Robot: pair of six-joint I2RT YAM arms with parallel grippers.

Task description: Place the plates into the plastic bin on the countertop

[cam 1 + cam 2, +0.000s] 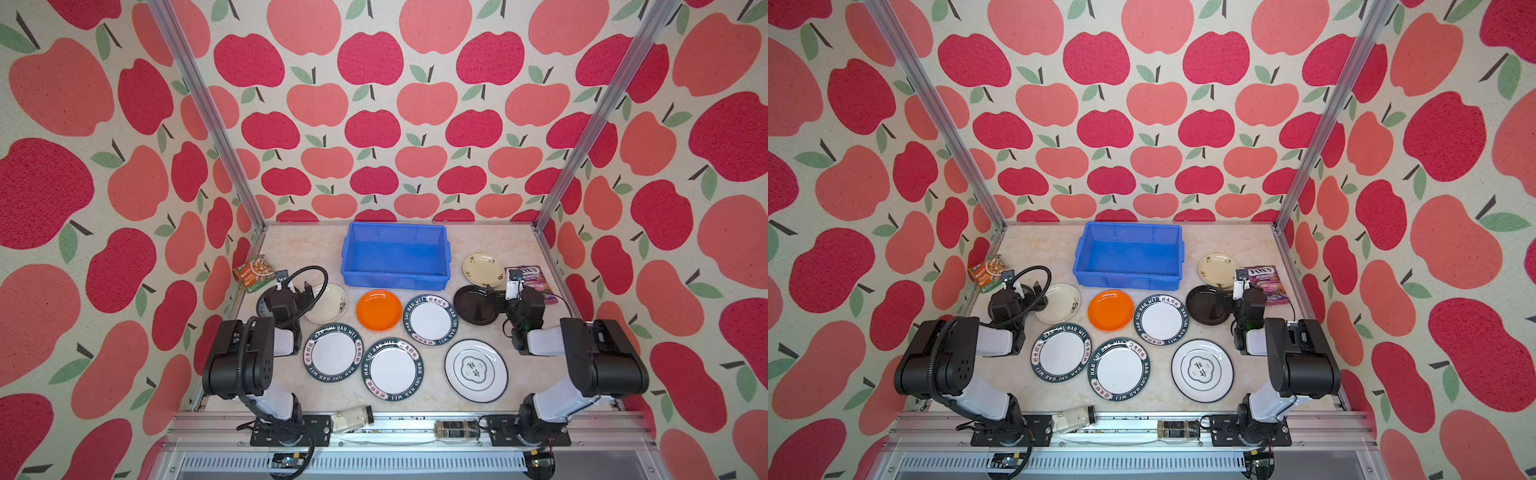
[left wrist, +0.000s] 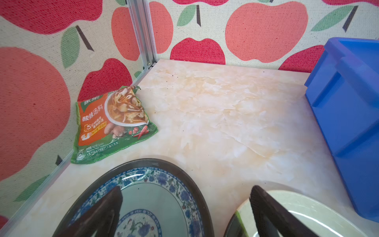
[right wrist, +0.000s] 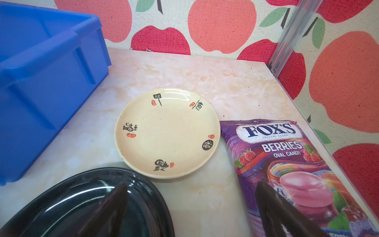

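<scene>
The plastic bin (image 1: 395, 281) stands at the back middle of the countertop (image 1: 523, 249), its long side facing the arms, and all nine plates lie outside it on the marble-look surface. The orange plate (image 1: 378, 310) sits just in front of the bin. The three green-lettered plates (image 1: 333, 353) (image 1: 393, 369) (image 1: 430, 320) are spread around its front and right, their rims close together. The emblem plate (image 1: 476, 370) lies at the front right. The cream plate (image 3: 167, 133) rests beside the bin's right end, with a candy packet (image 3: 287, 164) just beside it and the black plate (image 3: 82, 205) in front of it. The left gripper (image 2: 188, 207) has its jaws spread wide and holds nothing. One of its fingers (image 2: 110, 207) is over the blue-patterned plate (image 2: 155, 195) (mostly hidden under the arm in both top views), and the other is over the rim of the ink-blotched plate (image 2: 307, 213). A soup packet (image 2: 114, 123) lies by the left wall behind them. The right gripper (image 3: 192, 203) is likewise wide apart and empty, one finger (image 3: 114, 203) above the black plate, the other above the candy packet. Whether any fingertip touches a plate cannot be told. Two glass jars (image 1: 353, 419) (image 1: 457, 430) lie on the front rail (image 1: 407, 419).
</scene>
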